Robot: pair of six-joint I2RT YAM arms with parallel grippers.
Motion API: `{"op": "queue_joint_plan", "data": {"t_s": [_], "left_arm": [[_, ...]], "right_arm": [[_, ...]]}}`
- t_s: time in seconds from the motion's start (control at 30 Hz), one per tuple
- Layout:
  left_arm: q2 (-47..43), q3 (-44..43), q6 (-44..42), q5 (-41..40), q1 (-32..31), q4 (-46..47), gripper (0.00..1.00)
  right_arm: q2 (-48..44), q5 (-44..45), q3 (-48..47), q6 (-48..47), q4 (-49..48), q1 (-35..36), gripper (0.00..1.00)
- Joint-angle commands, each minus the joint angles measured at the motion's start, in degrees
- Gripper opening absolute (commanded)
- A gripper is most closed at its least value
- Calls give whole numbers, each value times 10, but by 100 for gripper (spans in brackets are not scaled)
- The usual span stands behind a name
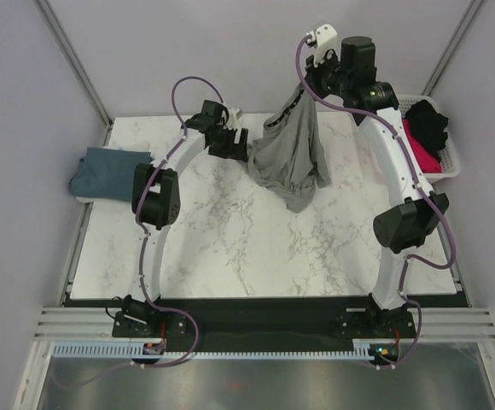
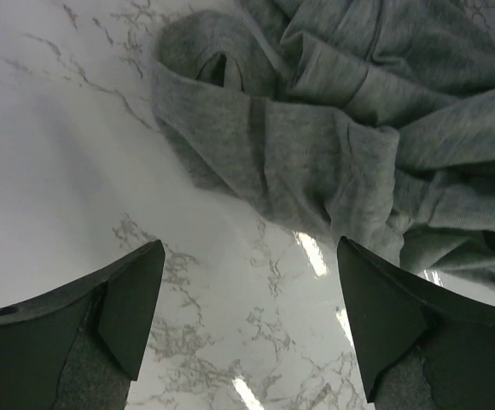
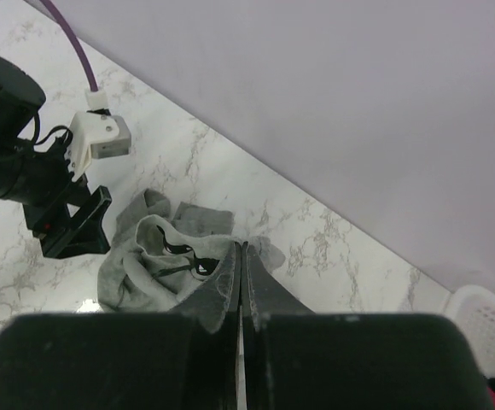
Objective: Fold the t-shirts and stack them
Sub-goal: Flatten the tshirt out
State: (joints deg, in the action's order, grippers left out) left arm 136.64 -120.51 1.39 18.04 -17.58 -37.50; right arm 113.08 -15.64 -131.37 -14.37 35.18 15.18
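My right gripper [image 1: 305, 85] is shut on the top edge of the heather grey t-shirt [image 1: 292, 154] and holds it up high, so the shirt hangs down with its lower part crumpled on the marble table. In the right wrist view the pinched cloth [image 3: 158, 256] hangs below the shut gripper [image 3: 241, 249]. My left gripper [image 1: 241, 147] is open and empty, low over the table just left of the hanging shirt. In the left wrist view the crumpled grey shirt [image 2: 333, 145] lies just beyond the open gripper [image 2: 249, 295]. A folded teal-blue t-shirt [image 1: 109, 173] lies at the table's left edge.
A white basket [image 1: 449, 150] at the right edge holds magenta-pink [image 1: 422, 154] and black [image 1: 428, 124] shirts. The marble table [image 1: 230, 248] is bordered by purple walls behind and at both sides. The left arm's gripper shows in the right wrist view [image 3: 68, 226].
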Motion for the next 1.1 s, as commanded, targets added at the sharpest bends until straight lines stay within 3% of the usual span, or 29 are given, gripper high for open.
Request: {"op": "queue_joint_plan", "data": {"t_s": [0.0,0.07,0.17,0.5,0.57,0.63,0.77,0.83,0.87,0.9,0.97,1.07], "left_arm": [[19,-48,-33,32,-2,38,90],[31,-56,-35,34,-4,42,88],[45,-58,-41,55,-4,44,76],[96,-79,-45,117,-7,57,61],[98,-79,-54,138,-9,59,29],[90,-81,-58,136,-7,60,4],[40,-90,-57,179,9,59,2],[-13,-98,-47,211,21,59,2],[-31,-103,-42,216,24,61,2],[-50,-112,-37,218,26,70,2],[-85,-126,-34,231,24,80,2],[-84,-180,-3,272,9,88,2]], "right_arm": [[-21,15,8,-2,-7,1,0],[-24,19,14,-2,-6,1,0],[-26,29,21,-5,-6,1,0],[-62,64,74,-27,1,1,0],[-66,68,92,-29,1,2,0],[-72,75,106,-28,2,1,0],[-73,108,153,-20,2,1,0],[-68,153,161,-13,-2,1,14],[-65,182,166,-12,-1,1,49],[-61,204,168,-9,-4,1,58],[-58,248,168,-8,-10,1,73],[-56,259,156,5,-18,-2,81]]}}
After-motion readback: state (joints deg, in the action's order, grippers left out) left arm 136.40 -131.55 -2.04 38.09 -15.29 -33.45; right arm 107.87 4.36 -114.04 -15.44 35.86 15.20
